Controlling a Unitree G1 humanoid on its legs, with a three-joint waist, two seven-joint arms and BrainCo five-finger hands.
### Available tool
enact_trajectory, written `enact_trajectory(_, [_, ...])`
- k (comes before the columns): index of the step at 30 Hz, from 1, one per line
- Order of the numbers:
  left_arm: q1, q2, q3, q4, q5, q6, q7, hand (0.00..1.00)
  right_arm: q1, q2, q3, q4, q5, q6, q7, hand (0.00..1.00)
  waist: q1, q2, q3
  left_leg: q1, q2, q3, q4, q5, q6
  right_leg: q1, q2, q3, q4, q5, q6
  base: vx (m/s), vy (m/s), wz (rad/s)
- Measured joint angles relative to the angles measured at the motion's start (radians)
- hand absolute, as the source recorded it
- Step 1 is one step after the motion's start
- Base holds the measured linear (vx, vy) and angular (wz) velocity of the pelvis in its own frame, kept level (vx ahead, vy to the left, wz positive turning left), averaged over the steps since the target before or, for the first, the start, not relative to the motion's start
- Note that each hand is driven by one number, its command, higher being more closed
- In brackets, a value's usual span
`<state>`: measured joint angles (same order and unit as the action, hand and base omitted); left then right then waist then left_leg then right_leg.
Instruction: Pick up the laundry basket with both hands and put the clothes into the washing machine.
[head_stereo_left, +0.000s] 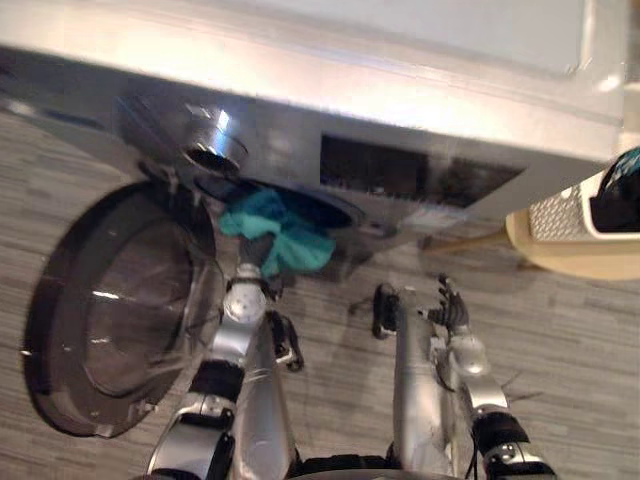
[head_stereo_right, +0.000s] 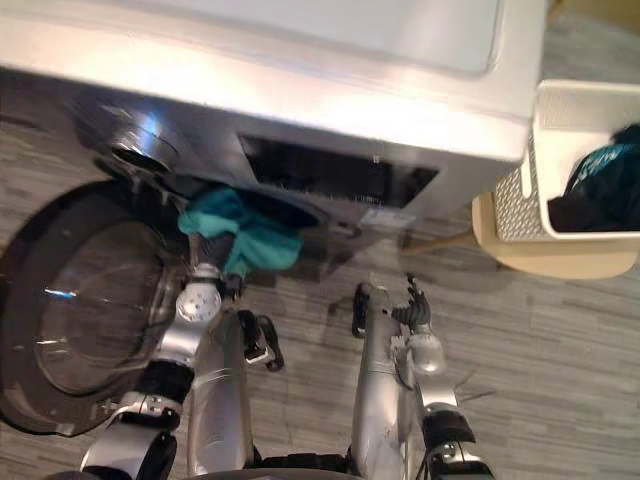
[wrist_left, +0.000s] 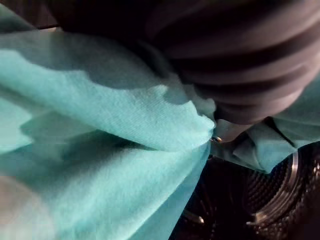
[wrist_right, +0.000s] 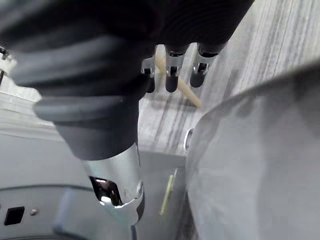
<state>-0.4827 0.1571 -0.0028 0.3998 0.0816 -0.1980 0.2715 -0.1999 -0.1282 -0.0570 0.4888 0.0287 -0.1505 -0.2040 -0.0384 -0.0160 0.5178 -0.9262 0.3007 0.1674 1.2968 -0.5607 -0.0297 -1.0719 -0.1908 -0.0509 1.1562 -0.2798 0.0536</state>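
A teal cloth (head_stereo_left: 275, 235) hangs from my left hand in front of the dark drum opening (head_stereo_left: 325, 208) of the silver washing machine (head_stereo_left: 400, 110). My left hand (head_stereo_left: 250, 268) is at the opening, and the cloth (wrist_left: 100, 125) is gripped in the hand's closed fingers, with the drum's metal wall (wrist_left: 270, 200) just past it. My right hand (head_stereo_left: 450, 308) hangs open over the floor in front of the machine and holds nothing; its fingers (wrist_right: 172, 75) are straight. The white laundry basket (head_stereo_right: 540, 130) stands to the right, with dark and teal clothes (head_stereo_right: 600, 185) inside.
The machine's round dark glass door (head_stereo_left: 110, 310) is swung wide open at the left, close beside my left arm. A pale wooden stool (head_stereo_right: 560, 262) carries the basket, next to the machine's right side. Grey plank floor (head_stereo_left: 560, 360) lies in front.
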Motion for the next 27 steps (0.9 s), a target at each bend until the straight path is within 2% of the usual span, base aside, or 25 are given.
enact_trajectory(4, [-0.144,0.089,0.01,-0.048,0.043,0.028,0.025,1.0,-0.03,0.0,-0.029,-0.107,0.01,-0.02,-0.011,0.0,-0.002,-0.001,0.005,-0.169,0.019,-0.037,0.122,-0.01,-0.002,-0.164,0.001,0.0,0.116,-0.008,-0.013,-0.1,-0.065,-0.02])
enact_trajectory(7, [-0.326,0.219,0.004,-0.067,0.115,0.052,0.034,1.0,-0.035,0.001,-0.044,-0.226,0.012,-0.048,-0.005,0.0,-0.004,-0.005,0.019,-0.294,0.031,-0.066,0.204,-0.016,-0.005,-0.285,0.003,-0.001,0.196,-0.015,-0.026,-0.08,-0.08,-0.01])
enact_trajectory(8, [-0.334,0.225,0.003,-0.07,0.118,0.054,0.034,1.0,-0.035,0.001,-0.044,-0.232,0.013,-0.049,-0.004,0.0,-0.005,-0.005,0.019,-0.301,0.031,-0.068,0.207,-0.016,-0.006,-0.29,0.003,-0.001,0.2,-0.015,-0.027,-0.04,-0.054,0.05])
enact_trajectory(13, [-0.621,0.368,-0.107,-0.072,0.169,0.067,0.036,1.0,-0.032,0.002,-0.052,-0.353,0.022,-0.092,0.034,0.0,-0.017,-0.015,0.026,-0.439,0.032,-0.098,0.267,-0.012,0.0,-0.418,0.002,-0.005,0.257,-0.018,-0.035,-0.02,-0.036,0.03])
enact_trajectory(18, [-0.868,0.406,-0.24,0.048,0.253,0.082,0.029,1.0,-0.026,0.005,-0.047,-0.415,0.029,-0.105,0.077,0.0,-0.039,-0.03,0.033,-0.498,0.032,-0.111,0.284,-0.011,-0.001,-0.465,0.002,-0.012,0.267,-0.013,-0.042,0.0,0.0,0.0])
enact_trajectory(20, [-0.916,0.405,-0.277,0.106,0.292,0.085,0.015,1.0,-0.027,0.004,-0.045,-0.419,0.031,-0.109,0.08,0.0,-0.043,-0.033,0.033,-0.504,0.033,-0.112,0.291,-0.011,-0.001,-0.471,0.002,-0.013,0.273,-0.013,-0.042,0.0,0.0,0.0])
enact_trajectory(21, [-0.928,0.406,-0.284,0.127,0.326,0.086,0.01,0.0,-0.026,0.003,-0.044,-0.425,0.033,-0.11,0.085,0.0,-0.044,-0.034,0.033,-0.508,0.036,-0.111,0.29,-0.011,-0.001,-0.476,0.004,-0.013,0.269,-0.015,-0.039,-0.01,-0.013,-0.07])
enact_trajectory(25, [-0.959,0.402,-0.311,0.257,0.414,0.098,-0.043,0.0,-0.027,0.003,-0.044,-0.423,0.041,-0.111,0.116,0.0,-0.045,-0.041,0.033,-0.528,0.049,-0.114,0.289,-0.011,-0.001,-0.49,0.014,-0.02,0.259,-0.01,-0.033,-0.01,-0.018,-0.09])
enact_trajectory(27, [-0.959,0.384,-0.31,0.377,0.456,0.128,-0.108,0.0,-0.028,0.003,-0.044,-0.419,0.055,-0.111,0.124,0.0,-0.052,-0.044,0.035,-0.531,0.05,-0.115,0.288,-0.011,-0.002,-0.491,0.014,-0.021,0.255,-0.007,-0.031,0.0,0.0,0.0])
